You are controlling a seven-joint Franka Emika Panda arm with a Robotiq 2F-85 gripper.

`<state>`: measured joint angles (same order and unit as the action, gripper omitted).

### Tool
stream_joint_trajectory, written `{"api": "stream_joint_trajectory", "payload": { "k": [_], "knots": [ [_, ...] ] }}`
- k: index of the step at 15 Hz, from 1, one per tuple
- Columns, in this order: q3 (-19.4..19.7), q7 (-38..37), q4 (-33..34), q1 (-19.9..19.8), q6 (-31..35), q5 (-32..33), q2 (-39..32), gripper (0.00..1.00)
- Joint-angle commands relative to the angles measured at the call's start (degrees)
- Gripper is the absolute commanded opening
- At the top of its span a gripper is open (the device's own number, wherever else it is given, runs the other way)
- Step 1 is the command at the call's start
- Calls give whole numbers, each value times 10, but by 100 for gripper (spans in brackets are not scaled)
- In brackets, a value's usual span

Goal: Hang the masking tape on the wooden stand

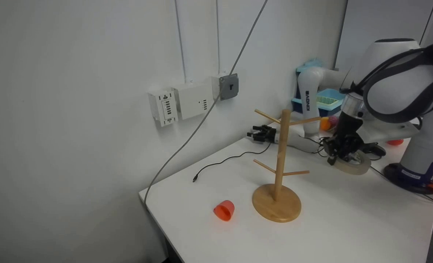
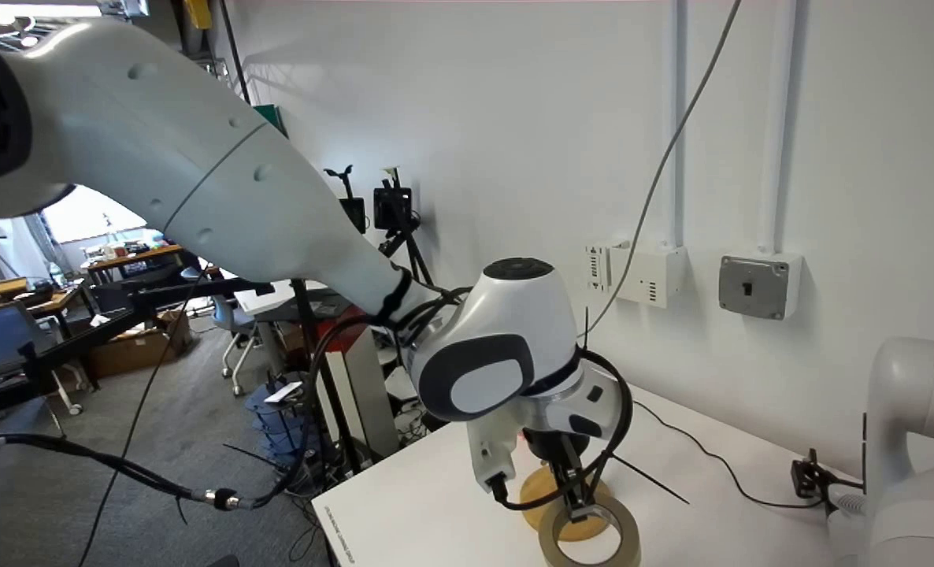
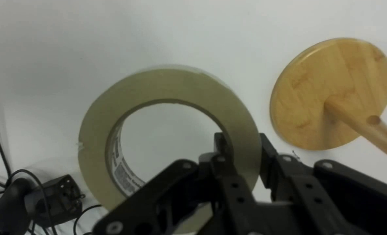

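Gripper clamped on masking tape, orange cup sideways, blue bin — yellow-green thing inside

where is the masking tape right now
In the wrist view, the masking tape is left of the wooden stand, its right side clamped in the gripper.

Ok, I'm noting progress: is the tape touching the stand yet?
Apart: in an exterior view, white tabletop shows between the tape and the stand.
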<state>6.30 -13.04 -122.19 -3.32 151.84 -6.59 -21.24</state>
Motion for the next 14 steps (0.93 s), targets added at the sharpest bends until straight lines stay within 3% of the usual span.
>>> {"api": "stream_joint_trajectory", "payload": {
  "k": [1, 6, 14],
  "knots": [
    [-40, 53, -46, -18, 14, -54, 58, 6],
    [-80, 117, -63, -25, 18, -142, 85, 6],
    [-121, 218, -63, -34, 69, -266, 64, 6]
  ]
}}
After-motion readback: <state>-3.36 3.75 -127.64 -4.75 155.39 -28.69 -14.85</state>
